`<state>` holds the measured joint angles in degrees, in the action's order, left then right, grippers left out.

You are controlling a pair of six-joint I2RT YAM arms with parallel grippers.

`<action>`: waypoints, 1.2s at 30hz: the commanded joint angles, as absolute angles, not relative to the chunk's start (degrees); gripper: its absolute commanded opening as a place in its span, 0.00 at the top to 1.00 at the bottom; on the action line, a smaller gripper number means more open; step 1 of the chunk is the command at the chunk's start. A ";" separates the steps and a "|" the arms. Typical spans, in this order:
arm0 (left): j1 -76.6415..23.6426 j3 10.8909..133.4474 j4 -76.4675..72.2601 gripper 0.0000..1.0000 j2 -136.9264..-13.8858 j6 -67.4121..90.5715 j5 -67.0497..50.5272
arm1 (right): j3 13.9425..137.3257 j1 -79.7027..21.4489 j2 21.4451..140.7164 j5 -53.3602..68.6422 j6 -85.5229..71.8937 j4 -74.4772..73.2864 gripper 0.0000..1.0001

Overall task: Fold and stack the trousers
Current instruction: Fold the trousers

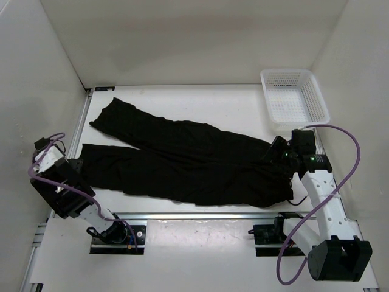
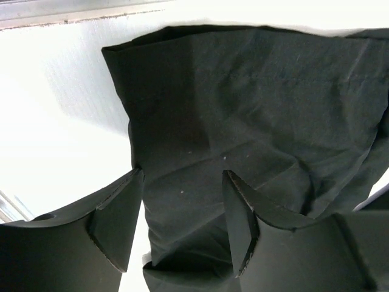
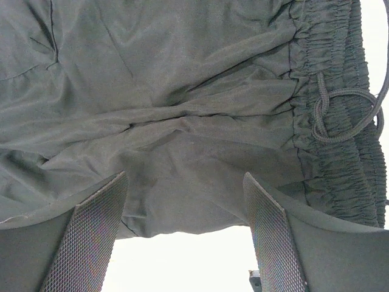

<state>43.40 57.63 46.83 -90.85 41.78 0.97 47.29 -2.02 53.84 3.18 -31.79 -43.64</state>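
The trousers are lying spread across the white surface, with both legs stretching leftward. The waist end is sitting at the right, near the white mesh basket, which is standing in the far right corner. The left end effector is hovering at the cuff of the nearer leg, its jaws standing apart and released, with the cuff's side edge lying between them. The right end effector is hanging over the seat fabric just beside the elastic waistband and its drawstring, jaws likewise spread and grasping nothing.
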 commanded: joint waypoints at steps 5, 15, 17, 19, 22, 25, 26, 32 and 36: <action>43.77 58.96 45.35 0.36 -91.84 43.85 3.60 | 48.77 -2.46 53.96 2.90 -32.61 -43.24 0.19; 44.30 61.16 45.87 0.49 -94.39 43.86 6.50 | 49.39 -2.46 53.96 2.37 -32.61 -43.77 0.19; 44.30 61.17 45.88 0.50 -95.01 43.86 7.03 | 49.39 -2.46 53.96 2.37 -32.61 -43.77 0.19; 42.46 61.17 45.88 0.41 -94.23 43.33 7.65 | 49.39 -2.46 53.96 2.37 -32.61 -43.77 0.19; 40.78 61.17 45.88 0.31 -92.20 42.80 8.17 | 49.39 -2.46 53.96 2.37 -32.61 -43.77 0.19; 37.63 61.17 45.88 0.29 -90.89 41.31 6.86 | 49.39 -2.46 53.44 2.37 -32.61 -43.77 0.19; 36.66 61.17 45.88 0.29 -90.88 41.31 6.86 | 49.39 -2.46 53.44 2.37 -32.61 -43.25 0.19; 26.99 65.82 48.33 0.28 -89.04 40.17 11.86 | 46.06 -2.46 53.96 4.74 -34.09 -43.24 0.19; 21.54 69.60 51.06 0.27 -86.84 37.98 13.89 | 44.04 -5.26 52.12 4.75 -37.17 -45.34 0.19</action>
